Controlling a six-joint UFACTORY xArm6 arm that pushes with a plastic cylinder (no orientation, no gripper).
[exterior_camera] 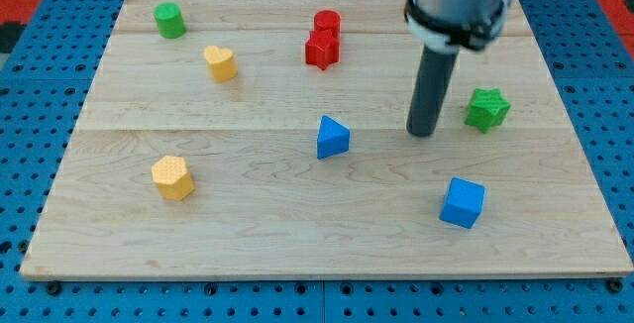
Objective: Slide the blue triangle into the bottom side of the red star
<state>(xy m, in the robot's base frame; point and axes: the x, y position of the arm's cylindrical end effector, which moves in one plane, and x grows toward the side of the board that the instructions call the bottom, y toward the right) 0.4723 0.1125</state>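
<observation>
The blue triangle (332, 137) lies near the centre of the wooden bench (248, 224), well below the red star (321, 50), which sits in the upper middle of the frame. A red cylinder (327, 22) stands just above the star, touching it or nearly so.

My tip (423, 133) rests on the bench to the right of the blue triangle, apart from it, with the green star (487, 110) just to the tip's right. The arm carries a plain rod, so there is no gripper to be apart or together.

A blue cube (463, 202) sits in the lower right of the frame. A green cylinder (169, 20) stands in the upper left, a yellow heart-like block (220, 63) lies below and right of it, and a yellow hexagonal block (172, 177) sits in the lower left.

No containers show on the bench; every block lies loose on the wood.
</observation>
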